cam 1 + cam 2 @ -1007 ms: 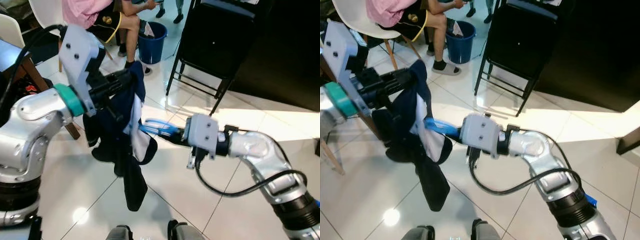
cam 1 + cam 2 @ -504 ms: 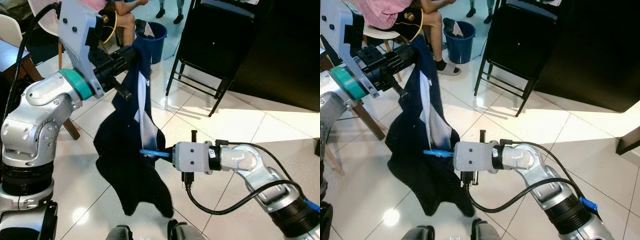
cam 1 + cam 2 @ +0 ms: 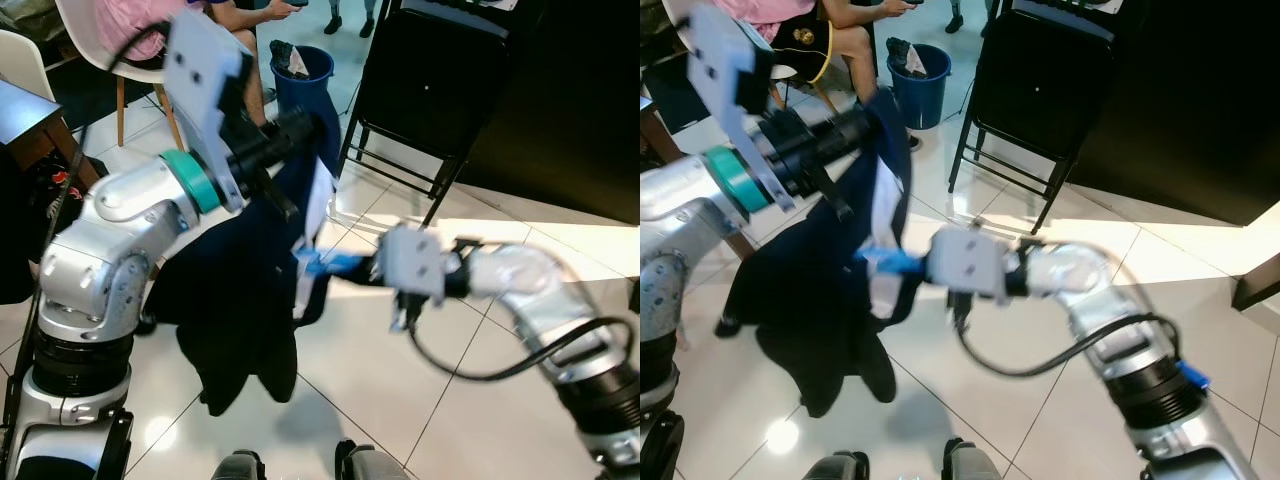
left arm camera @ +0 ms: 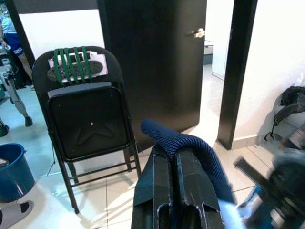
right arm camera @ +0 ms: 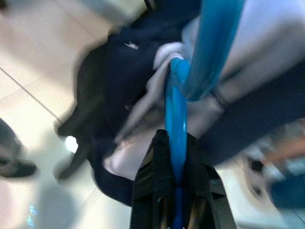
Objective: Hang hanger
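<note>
Your left gripper (image 3: 300,128) is clamped on the collar of the navy garment (image 3: 240,300), holding it up above the tiled floor (image 3: 470,420). Your right gripper (image 5: 177,188) is closed around the blue hanger (image 5: 177,119), which pokes into the garment's white lining (image 3: 318,200).

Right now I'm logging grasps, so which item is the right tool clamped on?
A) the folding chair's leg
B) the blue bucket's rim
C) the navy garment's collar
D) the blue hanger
D: the right tool has its black fingers closed on the blue hanger, which reaches into the navy garment that the left tool holds up.
</note>
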Available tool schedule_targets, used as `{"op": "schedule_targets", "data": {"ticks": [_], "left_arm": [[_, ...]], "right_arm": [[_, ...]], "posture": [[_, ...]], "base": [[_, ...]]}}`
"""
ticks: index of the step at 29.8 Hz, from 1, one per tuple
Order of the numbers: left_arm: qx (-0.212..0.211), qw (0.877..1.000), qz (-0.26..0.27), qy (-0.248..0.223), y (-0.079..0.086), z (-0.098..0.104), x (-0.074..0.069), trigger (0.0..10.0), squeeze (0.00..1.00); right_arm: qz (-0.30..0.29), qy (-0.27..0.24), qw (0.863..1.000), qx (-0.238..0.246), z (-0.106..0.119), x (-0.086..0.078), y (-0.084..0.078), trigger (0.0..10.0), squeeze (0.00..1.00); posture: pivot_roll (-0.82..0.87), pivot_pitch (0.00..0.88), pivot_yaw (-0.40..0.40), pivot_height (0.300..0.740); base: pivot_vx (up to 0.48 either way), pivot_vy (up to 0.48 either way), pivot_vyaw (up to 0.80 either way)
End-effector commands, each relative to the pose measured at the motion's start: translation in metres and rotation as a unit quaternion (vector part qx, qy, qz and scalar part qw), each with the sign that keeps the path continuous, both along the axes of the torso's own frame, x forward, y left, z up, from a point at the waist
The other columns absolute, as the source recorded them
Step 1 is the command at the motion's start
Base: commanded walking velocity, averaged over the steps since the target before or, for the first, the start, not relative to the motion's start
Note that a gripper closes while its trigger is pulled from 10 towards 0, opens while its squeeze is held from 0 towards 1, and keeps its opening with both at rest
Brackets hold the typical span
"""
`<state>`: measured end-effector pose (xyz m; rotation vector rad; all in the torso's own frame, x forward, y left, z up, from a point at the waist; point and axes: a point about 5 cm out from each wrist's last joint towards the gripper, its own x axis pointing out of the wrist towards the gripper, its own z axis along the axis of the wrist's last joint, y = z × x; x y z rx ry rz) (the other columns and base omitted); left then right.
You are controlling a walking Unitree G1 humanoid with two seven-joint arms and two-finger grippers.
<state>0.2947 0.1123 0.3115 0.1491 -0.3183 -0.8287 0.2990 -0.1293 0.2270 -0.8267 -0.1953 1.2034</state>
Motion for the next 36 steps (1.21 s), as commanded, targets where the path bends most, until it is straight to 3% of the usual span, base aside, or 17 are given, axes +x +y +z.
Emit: {"op": "schedule_targets", "data": {"ticks": [1,10,12,14,18,22,23,26,29,33,34,36], "left_arm": [[0.003,1.0,-0.002,-0.009,-0.001,0.003,-0.003,10.0,0.0],[-0.007,1.0,0.0,-0.019,0.003,0.012,-0.003,10.0,0.0],[-0.011,1.0,-0.011,-0.02,-0.002,0.013,-0.003,10.0,0.0],[-0.011,1.0,-0.011,-0.02,-0.002,0.013,-0.003,10.0,0.0],[-0.02,0.999,-0.043,-0.019,-0.021,0.012,-0.006,10.0,0.0],[-0.028,0.997,-0.067,-0.014,-0.033,0.011,-0.009,10.0,0.0],[-0.034,0.996,-0.087,-0.005,-0.044,0.008,-0.013,10.0,0.0],[-0.036,0.995,-0.095,-0.001,-0.048,0.007,-0.015,10.0,0.0],[-0.027,0.994,-0.105,0.01,-0.055,-0.002,-0.019,10.0,0.0],[-0.023,0.995,-0.092,0.016,-0.051,-0.006,-0.017,10.0,0.0],[-0.015,0.997,-0.076,0.014,-0.045,-0.008,-0.015,10.0,1.0],[-0.012,0.998,-0.067,0.014,-0.042,-0.009,-0.014,10.0,1.0]], "right_arm": [[-0.023,-0.022,0.999,-0.04,-0.005,0.006,-0.011,10.0,0.0],[0.021,0.011,0.995,-0.098,-0.018,-0.007,-0.016,10.0,0.0],[0.089,0.045,0.992,-0.078,-0.021,-0.025,0.001,10.0,0.0],[0.089,0.045,0.992,-0.078,-0.021,-0.025,0.001,10.0,0.0],[0.131,0.045,0.99,0.012,-0.015,-0.031,0.038,10.0,0.0],[0.119,0.027,0.992,0.046,-0.015,-0.026,0.052,10.0,0.0],[0.096,0.01,0.991,0.094,-0.011,-0.021,0.064,10.0,0.0],[0.084,0.01,0.99,0.116,-0.009,-0.019,0.068,10.0,0.0],[0.045,0.012,0.982,0.184,0.001,-0.013,0.074,10.0,0.0],[0.02,0.011,0.978,0.207,0.003,-0.009,0.071,10.0,0.0],[-0.001,0.011,0.976,0.217,0.002,-0.005,0.066,10.0,0.0],[-0.009,0.01,0.976,0.217,0.001,-0.003,0.064,10.0,0.0]], "posture": [[0.04,0.1,0.027,0.74],[0.04,0.1,0.032,0.74],[0.04,0.1,0.032,0.74],[0.04,0.1,0.032,0.74],[0.04,0.101,0.033,0.74],[0.04,0.101,0.033,0.74],[0.04,0.102,0.033,0.74],[0.04,0.102,0.033,0.74],[0.04,0.104,0.034,0.74],[0.04,0.107,0.032,0.74],[0.04,0.108,0.032,0.74],[0.04,0.109,0.03,0.74]], "base": [[0.0,0.0,0.0],[0.0,0.0,0.0],[0.0,0.0,0.0],[0.0,0.0,0.0],[0.0,0.0,0.0],[0.0,0.0,0.0],[0.0,0.0,0.0],[0.0,0.0,0.0],[0.0,0.0,0.0],[0.0,0.0,0.0],[0.0,0.0,0.0],[0.0,0.0,0.0]]}}
